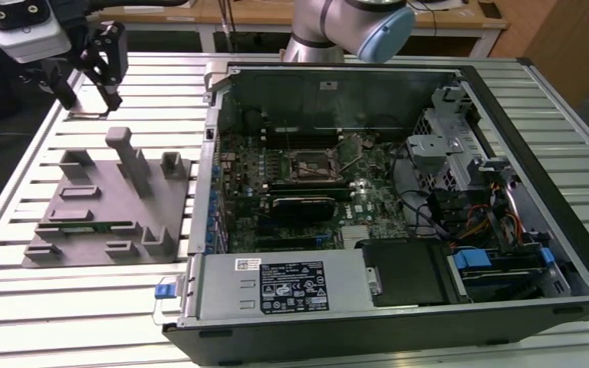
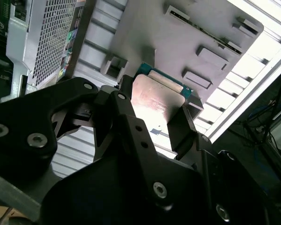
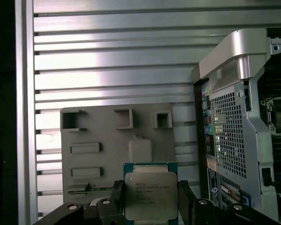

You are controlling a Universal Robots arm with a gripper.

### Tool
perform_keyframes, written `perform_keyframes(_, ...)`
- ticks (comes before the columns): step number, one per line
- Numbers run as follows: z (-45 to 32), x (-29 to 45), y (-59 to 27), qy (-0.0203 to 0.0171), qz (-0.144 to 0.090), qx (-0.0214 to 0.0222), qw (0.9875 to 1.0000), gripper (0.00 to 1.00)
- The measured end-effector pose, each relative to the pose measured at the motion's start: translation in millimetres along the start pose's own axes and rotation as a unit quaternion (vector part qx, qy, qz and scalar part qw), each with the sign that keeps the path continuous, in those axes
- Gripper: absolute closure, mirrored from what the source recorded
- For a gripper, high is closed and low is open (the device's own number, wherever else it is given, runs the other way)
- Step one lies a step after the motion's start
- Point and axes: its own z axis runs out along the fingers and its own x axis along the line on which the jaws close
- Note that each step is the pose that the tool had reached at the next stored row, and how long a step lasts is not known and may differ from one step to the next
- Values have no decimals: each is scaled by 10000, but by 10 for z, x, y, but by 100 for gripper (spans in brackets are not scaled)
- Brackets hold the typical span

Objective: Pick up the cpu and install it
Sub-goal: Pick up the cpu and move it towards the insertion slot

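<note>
The gripper (image 1: 90, 96) hangs over the far corner of the metal table (image 1: 80, 307), on the exterior view's left. It is pinching the cpu (image 3: 151, 197). In both wrist views the two black fingers (image 3: 185, 199) press on two opposite sides of the little square chip. Its shiny silver top faces the first wrist view. The cpu is up in the air, near the grey tray (image 1: 90, 249) and not touching it. The tray lies flat on the table and has many small pockets and posts. A thin green memory stick (image 1: 95, 226) lies in one long pocket. Just beside the tray stands the big computer case (image 1: 336, 96), lying open. Inside it is a green board (image 1: 376, 203) with wires and boxes around it. The dark square socket (image 1: 315, 162) sits on that board, well apart from the cpu.
</note>
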Motion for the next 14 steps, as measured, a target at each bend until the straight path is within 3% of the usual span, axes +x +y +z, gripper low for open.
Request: perform_keyframes(14, 11, -315, 22, 0, 0, 0, 10000, 45)
